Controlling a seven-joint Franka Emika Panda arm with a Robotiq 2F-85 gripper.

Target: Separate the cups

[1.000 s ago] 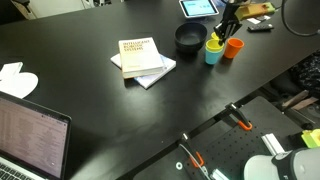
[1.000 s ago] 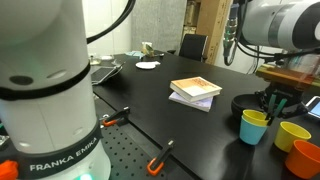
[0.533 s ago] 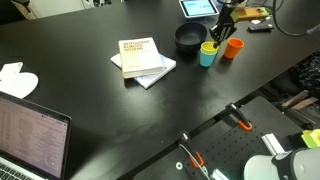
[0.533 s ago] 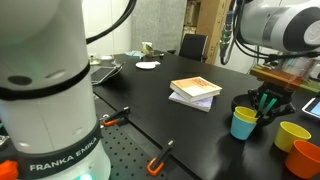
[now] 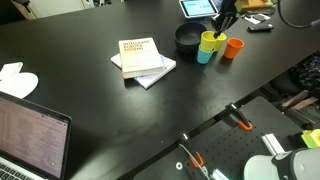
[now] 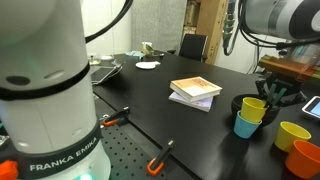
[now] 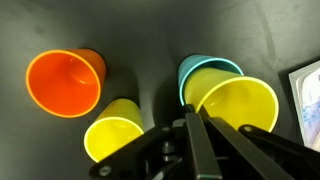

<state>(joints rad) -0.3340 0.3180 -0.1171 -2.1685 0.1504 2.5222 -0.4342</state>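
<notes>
My gripper (image 7: 193, 120) is shut on the rim of a yellow cup (image 7: 238, 105). It holds the cup tilted, partly lifted out of the teal-blue cup (image 7: 198, 69) just under it. In both exterior views the held yellow cup (image 5: 209, 40) (image 6: 254, 107) sits above the teal-blue cup (image 5: 204, 54) (image 6: 246, 125), with the gripper (image 5: 221, 25) (image 6: 273, 97) over them. A second yellow cup (image 7: 112, 140) (image 6: 291, 135) and an orange cup (image 7: 65, 82) (image 5: 233, 48) (image 6: 306, 158) stand apart on the black table.
A black bowl (image 5: 188, 37) stands right beside the teal-blue cup. Two stacked books (image 5: 142, 58) lie mid-table, and a laptop (image 5: 30, 135) is at a table corner. A tablet (image 5: 197, 7) lies beyond the bowl. Orange-handled clamps (image 5: 241, 122) grip the table edge.
The teal-blue cup with the yellow cup in it slid toward the black bowl. The yellow cup has since risen and tilted partly out of the teal-blue one.
</notes>
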